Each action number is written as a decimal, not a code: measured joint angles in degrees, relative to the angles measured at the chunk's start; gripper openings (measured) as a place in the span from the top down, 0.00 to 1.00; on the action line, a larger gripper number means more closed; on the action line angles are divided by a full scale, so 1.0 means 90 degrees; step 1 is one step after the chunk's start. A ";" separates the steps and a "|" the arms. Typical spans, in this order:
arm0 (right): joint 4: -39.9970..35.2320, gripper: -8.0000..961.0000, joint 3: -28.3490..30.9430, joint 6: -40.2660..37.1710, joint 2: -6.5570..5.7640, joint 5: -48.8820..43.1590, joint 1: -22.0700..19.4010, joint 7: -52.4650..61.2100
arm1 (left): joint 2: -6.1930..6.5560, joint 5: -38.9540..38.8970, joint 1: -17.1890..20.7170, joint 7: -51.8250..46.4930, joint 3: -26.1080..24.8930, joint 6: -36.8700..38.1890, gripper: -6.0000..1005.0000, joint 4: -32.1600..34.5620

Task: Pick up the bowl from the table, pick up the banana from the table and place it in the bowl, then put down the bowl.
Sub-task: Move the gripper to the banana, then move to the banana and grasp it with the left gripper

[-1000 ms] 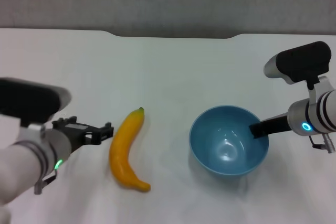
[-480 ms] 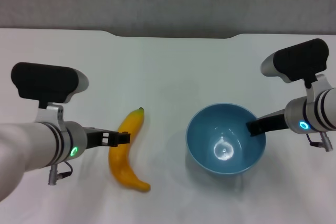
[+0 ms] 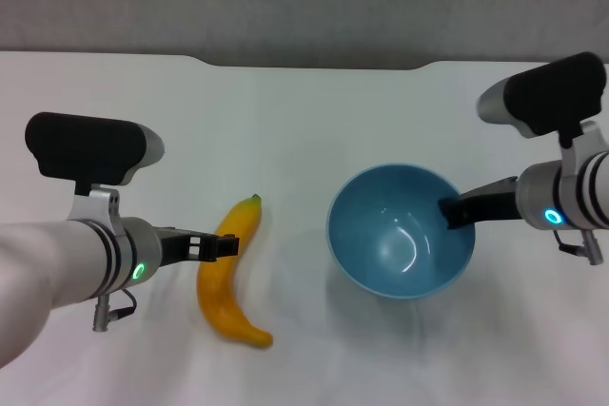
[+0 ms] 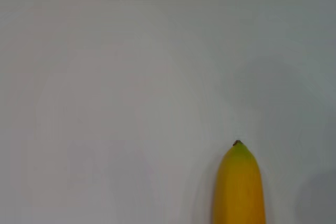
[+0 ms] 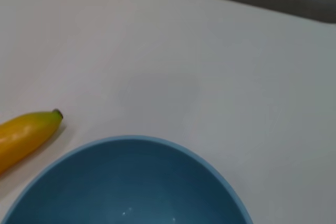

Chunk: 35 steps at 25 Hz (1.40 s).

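Observation:
The light-blue bowl (image 3: 400, 246) hangs a little above the white table (image 3: 285, 130), with a shadow under it. My right gripper (image 3: 453, 212) is shut on its right rim. The bowl also fills the bottom of the right wrist view (image 5: 126, 187). The yellow banana (image 3: 225, 282) lies on the table left of the bowl, green stem tip pointing away from me. It shows in the left wrist view (image 4: 239, 192) and the right wrist view (image 5: 26, 135). My left gripper (image 3: 223, 246) is open over the banana near its middle, fingertips touching or nearly touching it.
The table's far edge has a shallow notch (image 3: 314, 66) with a grey wall behind it. Bare white tabletop lies between the banana and the bowl and across the far half.
The right gripper has lifted the bowl and carried it slightly left. The left arm swung in over the banana, then held still. The banana has not moved.

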 joint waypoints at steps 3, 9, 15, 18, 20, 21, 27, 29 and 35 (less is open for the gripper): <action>0.0122 0.96 0.0078 -0.0002 0.0001 -0.0068 -0.0094 0.0008 | 0.0000 -0.0030 -0.0004 0.0001 -0.0005 -0.0012 0.10 0.0009; 0.0339 0.96 0.0190 -0.0006 0.0001 -0.0223 -0.0226 0.0029 | 0.0001 -0.0258 -0.0051 0.0004 0.0026 -0.0224 0.11 0.0165; 0.0361 0.96 0.0214 -0.0007 0.0001 -0.0318 -0.0239 0.0031 | -0.0001 -0.0537 -0.0133 0.0007 0.0075 -0.0459 0.12 0.0265; 0.0348 0.96 0.0215 -0.0007 -0.0003 -0.0322 -0.0243 0.0033 | -0.0004 -0.0641 -0.0234 0.0007 0.0101 -0.0529 0.13 0.0408; 0.0358 0.96 0.0216 -0.0010 0.0001 -0.0328 -0.0244 0.0034 | -0.0008 -0.0666 -0.0285 0.0008 0.0109 -0.0580 0.13 0.0544; 0.0363 0.96 0.0215 -0.0012 0.0003 -0.0330 -0.0244 0.0034 | -0.0010 -0.0684 -0.0298 0.0007 0.0110 -0.0597 0.13 0.0582; 0.0370 0.96 0.0210 -0.0016 0.0001 -0.0330 -0.0244 0.0035 | -0.0032 -0.0736 -0.0337 0.0007 0.0157 -0.0917 0.14 0.0898; 0.0372 0.96 0.0216 -0.0017 0.0001 -0.0330 -0.0244 0.0035 | -0.0049 -0.0767 -0.0343 0.0007 0.0171 -0.0998 0.15 0.1005; 0.0373 0.96 0.0217 -0.0016 -0.0006 -0.0330 -0.0244 0.0035 | -0.0037 -0.1033 -0.0528 0.0007 0.0342 -0.0976 0.16 0.1236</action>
